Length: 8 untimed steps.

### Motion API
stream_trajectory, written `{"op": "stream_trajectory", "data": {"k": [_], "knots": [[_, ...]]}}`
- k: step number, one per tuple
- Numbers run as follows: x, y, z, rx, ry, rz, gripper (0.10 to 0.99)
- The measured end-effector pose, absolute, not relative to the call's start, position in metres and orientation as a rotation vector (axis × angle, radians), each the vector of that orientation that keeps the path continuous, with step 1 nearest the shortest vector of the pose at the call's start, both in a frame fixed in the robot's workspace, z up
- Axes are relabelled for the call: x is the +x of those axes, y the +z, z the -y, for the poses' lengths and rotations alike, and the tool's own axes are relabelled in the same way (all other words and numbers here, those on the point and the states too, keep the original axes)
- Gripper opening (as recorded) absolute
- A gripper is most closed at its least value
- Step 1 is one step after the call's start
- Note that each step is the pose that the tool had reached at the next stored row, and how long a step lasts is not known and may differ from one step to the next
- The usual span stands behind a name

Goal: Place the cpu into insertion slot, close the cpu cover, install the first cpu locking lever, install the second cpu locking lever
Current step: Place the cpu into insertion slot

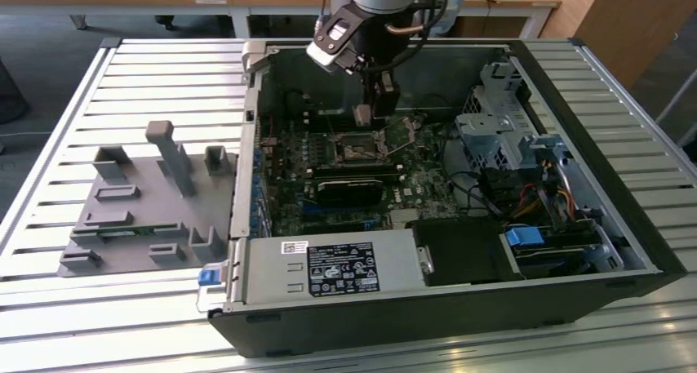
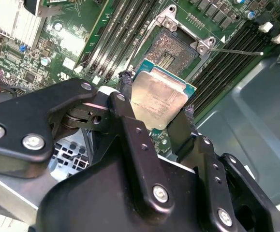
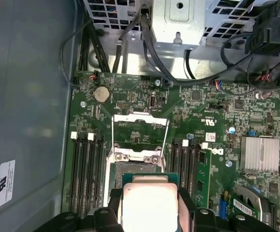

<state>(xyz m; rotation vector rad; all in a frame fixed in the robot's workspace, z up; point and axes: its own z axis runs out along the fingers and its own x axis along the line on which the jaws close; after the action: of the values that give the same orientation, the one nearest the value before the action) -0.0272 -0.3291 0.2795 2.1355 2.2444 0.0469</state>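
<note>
Over the motherboard inside the open PC case (image 1: 566,283), which sits on the slatted bench (image 1: 65,104), the claw (image 2: 157,95) is set wide around the cpu (image 2: 161,104), pinching two opposite edges with the metal top facing the wrist cameras. Chip hangs near the insertion slot (image 2: 176,50), not yet in it, and the slot looks bare. cpu cover (image 3: 140,130) is flipped open; one thin locking lever (image 2: 236,50) sticks out to the side. Risks, my read: the grip is edge-only, so any slip or tilt drops a corner first onto the socket contacts and bends them. Slight offset or rotation against the rim would jam it. Lever could snag a finger.
</note>
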Motion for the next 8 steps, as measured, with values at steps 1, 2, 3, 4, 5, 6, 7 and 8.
{"op": "stream_trajectory", "data": {"k": [1, 2, 3, 4, 5, 6, 7, 8], "knots": [[-0.0273, 0.2784, 0.329, 2.136, 0.047, -2.244, 0.541], [-0.0276, 0.2771, 0.3288, 2.136, 0.047, -2.244, 0.541], [-0.0279, 0.2757, 0.3286, 2.136, 0.047, -2.244, 0.541], [-0.0286, 0.2742, 0.3283, 2.135, 0.047, -2.244, 0.541], [-0.0294, 0.2728, 0.3281, 2.135, 0.047, -2.244, 0.541], [-0.0303, 0.2712, 0.3277, 2.135, 0.048, -2.244, 0.541], [-0.0309, 0.2697, 0.3272, 2.135, 0.048, -2.244, 0.541], [-0.0312, 0.2684, 0.3268, 2.135, 0.048, -2.244, 0.541]]}}
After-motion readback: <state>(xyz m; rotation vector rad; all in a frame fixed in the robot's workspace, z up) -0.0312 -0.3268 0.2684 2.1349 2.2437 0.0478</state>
